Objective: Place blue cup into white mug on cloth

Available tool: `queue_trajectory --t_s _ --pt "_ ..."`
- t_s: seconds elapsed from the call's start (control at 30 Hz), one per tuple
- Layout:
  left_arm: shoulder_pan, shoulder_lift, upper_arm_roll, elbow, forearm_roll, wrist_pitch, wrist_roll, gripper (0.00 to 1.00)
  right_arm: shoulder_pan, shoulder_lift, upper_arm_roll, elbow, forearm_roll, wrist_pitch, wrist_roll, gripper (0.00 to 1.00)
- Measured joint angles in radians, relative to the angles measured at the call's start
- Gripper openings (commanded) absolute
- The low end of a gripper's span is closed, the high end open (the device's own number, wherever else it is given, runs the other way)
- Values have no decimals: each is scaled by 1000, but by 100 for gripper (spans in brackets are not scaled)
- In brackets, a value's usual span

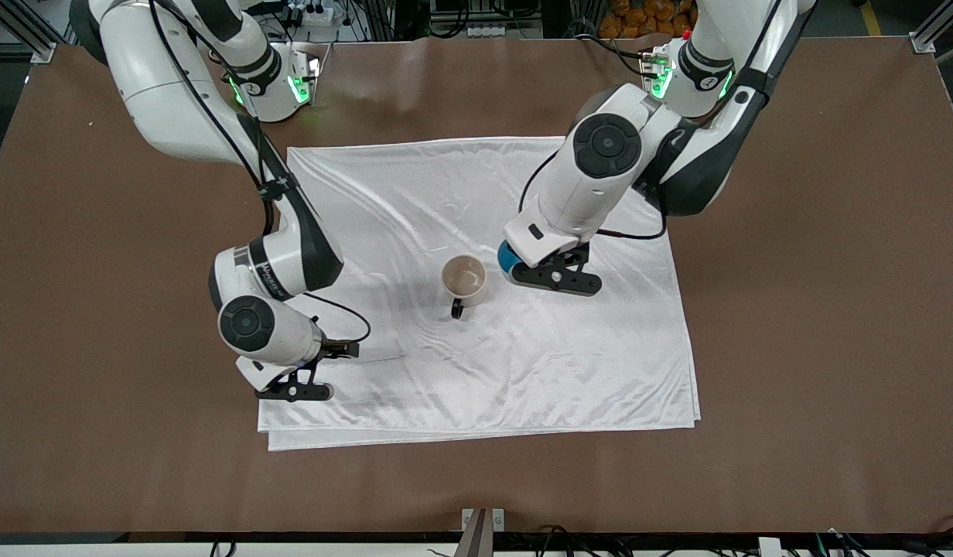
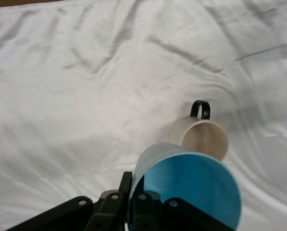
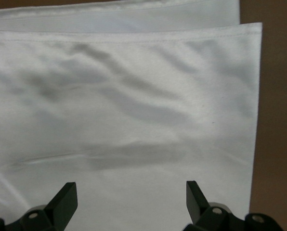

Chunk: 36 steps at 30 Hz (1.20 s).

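The blue cup [image 1: 507, 256] is held by its rim in my left gripper [image 1: 532, 272], which is shut on it just above the cloth [image 1: 476, 371], right beside the white mug [image 1: 464, 278]. The mug stands upright and empty at the cloth's middle, its black handle toward the front camera. In the left wrist view the blue cup [image 2: 191, 187] is tilted, its rim pinched in the left gripper [image 2: 134, 190], close to the mug [image 2: 203, 139] on the cloth [image 2: 85, 96]. My right gripper [image 1: 291, 387] is open and empty over the cloth's corner [image 3: 134, 96]; it shows in its own wrist view [image 3: 130, 192].
The brown table [image 1: 794, 309] surrounds the cloth on all sides. The cloth's doubled edge lies near the right gripper, with bare table [image 3: 278, 96] beside it.
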Motion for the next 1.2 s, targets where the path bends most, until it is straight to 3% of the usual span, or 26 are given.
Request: queue_trajectory --t_s 0.6,1.2 --pt "-119 91 4 0 0 80 -95 0 -223 -59 44 -106 1 -9 -349 100" --pt "-143 163 24 0 21 164 -106 0 -224 -398 68 -414 20 -44 -351 100"
